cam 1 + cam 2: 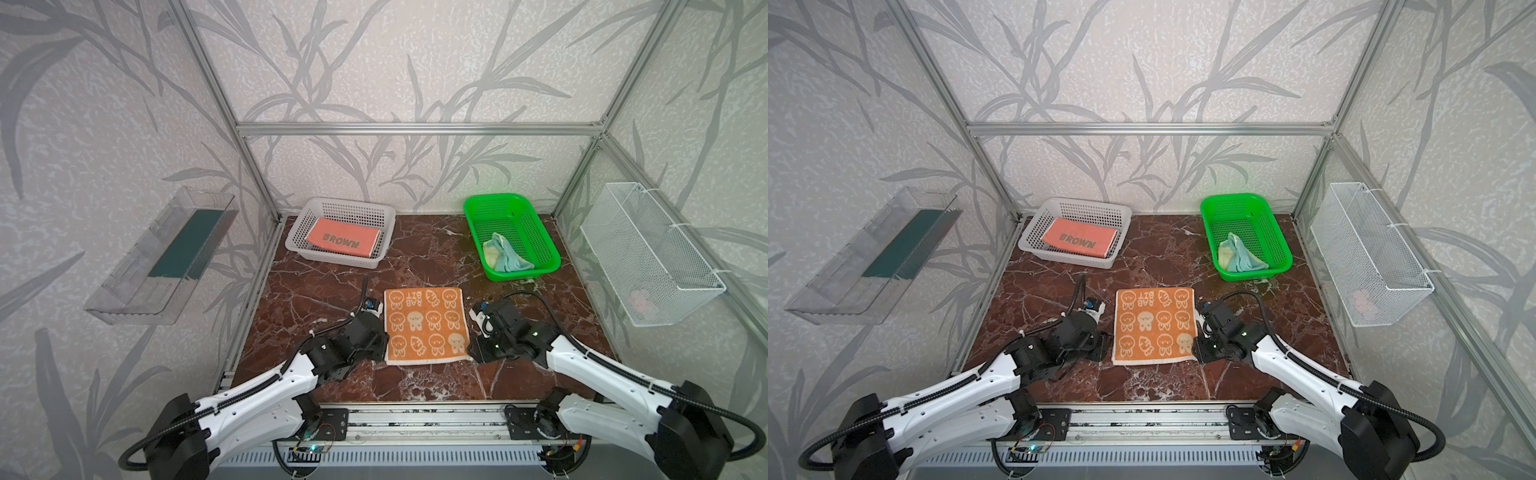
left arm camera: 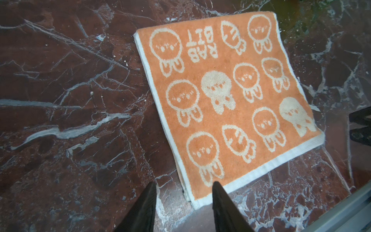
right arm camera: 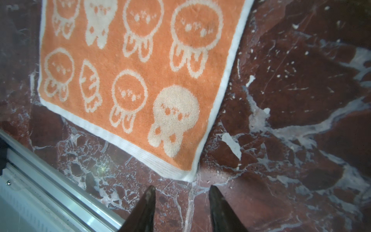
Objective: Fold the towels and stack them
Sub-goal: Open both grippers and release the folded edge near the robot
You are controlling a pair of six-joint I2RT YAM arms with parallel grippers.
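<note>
The orange towel (image 1: 426,326) (image 1: 1156,326) with cream rabbit faces lies flat on the marble table, mid-front. My left gripper (image 2: 184,184) is open at its near-left corner; one finger (image 2: 217,192) hovers over the white hem and the other is off the cloth. A lower layer peeks out along that edge. My right gripper (image 3: 182,187) is open just short of the near-right corner (image 3: 188,176), with bare marble between its fingers. The salmon-pink "BROWN" towel (image 1: 343,239) lies folded in the grey basket. The pale yellow and blue towel (image 1: 505,253) is crumpled in the green basket.
The grey basket (image 1: 386,216) stands at the back left and the green basket (image 1: 548,249) at the back right. A white wire basket (image 1: 648,253) hangs on the right wall, a clear tray (image 1: 162,253) on the left. An aluminium rail (image 1: 415,415) borders the front edge.
</note>
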